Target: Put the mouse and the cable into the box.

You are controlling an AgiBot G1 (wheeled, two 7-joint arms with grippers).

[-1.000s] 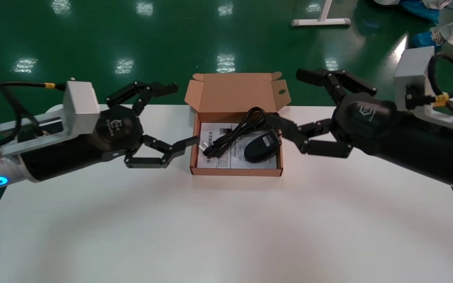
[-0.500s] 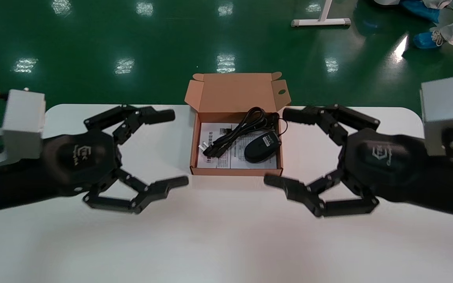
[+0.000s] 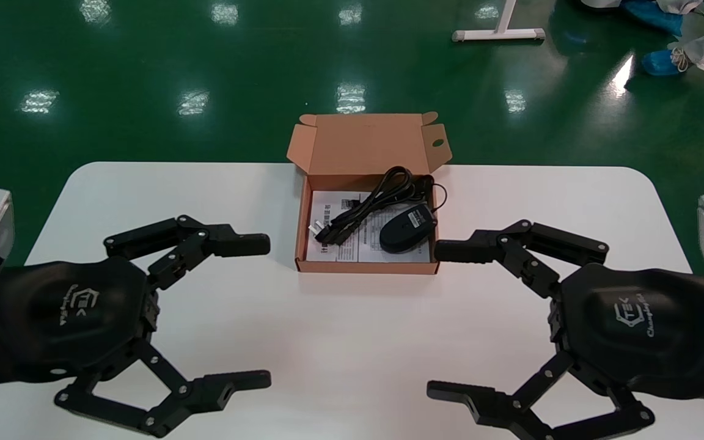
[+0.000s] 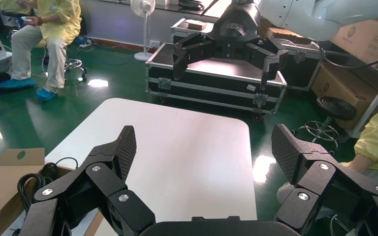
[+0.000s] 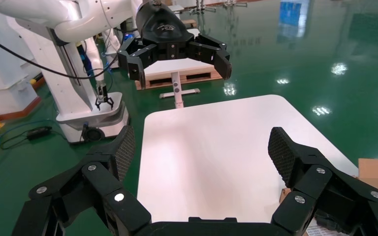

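We see both claws drawn back from the box (image 3: 364, 267) since a second ago: the left claw (image 3: 260, 311) and right claw (image 3: 440, 319) now hang high over the near part of the worktop (image 3: 352, 348), each spread wide and holding nothing. The box stands ahead of them and between them, lid flap up, its front corner just beside the right claw's far fingertip. Inside, unmoved, the mouse (image 3: 406, 228) lies toward the right claw and the coiled cable (image 3: 370, 205) toward the left claw, both on a printed sheet (image 3: 367, 247) whose text we cannot read. Each claw's shell carries a "TEK" logo. Bare worktop lies open between the claws.
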